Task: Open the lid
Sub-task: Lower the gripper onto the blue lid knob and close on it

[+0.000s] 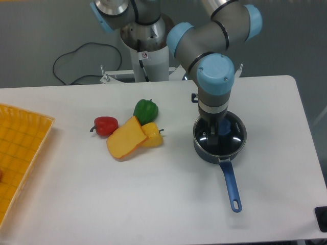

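While the gripper [213, 136] hangs over the lid [220, 133], just left of its blue knob [223, 126], you cannot tell whether its fingers are spread or pressed together. The lid sits on the saucepan [219, 148] at table right, unlifted; grasp and lift remain. Your arm reaches down near-vertically, wrist directly above.

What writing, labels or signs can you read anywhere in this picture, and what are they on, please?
No words or numbers can be read.
Small round red-ringed sticker on the white robot base column: a sign, too small to make out.
Lid, saucepan, peppers and yellow tray: no visible lettering.
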Available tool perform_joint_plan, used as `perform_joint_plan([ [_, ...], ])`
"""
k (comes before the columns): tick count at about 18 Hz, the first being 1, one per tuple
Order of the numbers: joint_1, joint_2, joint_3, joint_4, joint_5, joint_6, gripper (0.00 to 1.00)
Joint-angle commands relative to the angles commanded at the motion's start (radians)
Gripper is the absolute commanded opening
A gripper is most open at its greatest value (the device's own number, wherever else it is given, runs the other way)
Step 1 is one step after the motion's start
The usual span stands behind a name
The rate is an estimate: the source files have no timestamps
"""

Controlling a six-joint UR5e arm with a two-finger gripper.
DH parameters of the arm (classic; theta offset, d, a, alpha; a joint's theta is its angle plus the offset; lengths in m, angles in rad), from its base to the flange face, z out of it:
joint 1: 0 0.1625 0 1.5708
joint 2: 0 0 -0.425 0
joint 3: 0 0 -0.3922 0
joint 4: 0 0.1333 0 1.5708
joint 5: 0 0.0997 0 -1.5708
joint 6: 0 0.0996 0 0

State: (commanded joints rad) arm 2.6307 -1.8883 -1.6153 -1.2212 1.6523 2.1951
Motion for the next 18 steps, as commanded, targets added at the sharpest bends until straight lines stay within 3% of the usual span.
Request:
perform_joint_plan([
  [3, 0.006, -0.018, 0.003, 0.031, -0.003, 0.018, 1.0],
  [18, 0.069, -0.014, -0.032, 0.046, -0.031, 0.115, 1.0],
])
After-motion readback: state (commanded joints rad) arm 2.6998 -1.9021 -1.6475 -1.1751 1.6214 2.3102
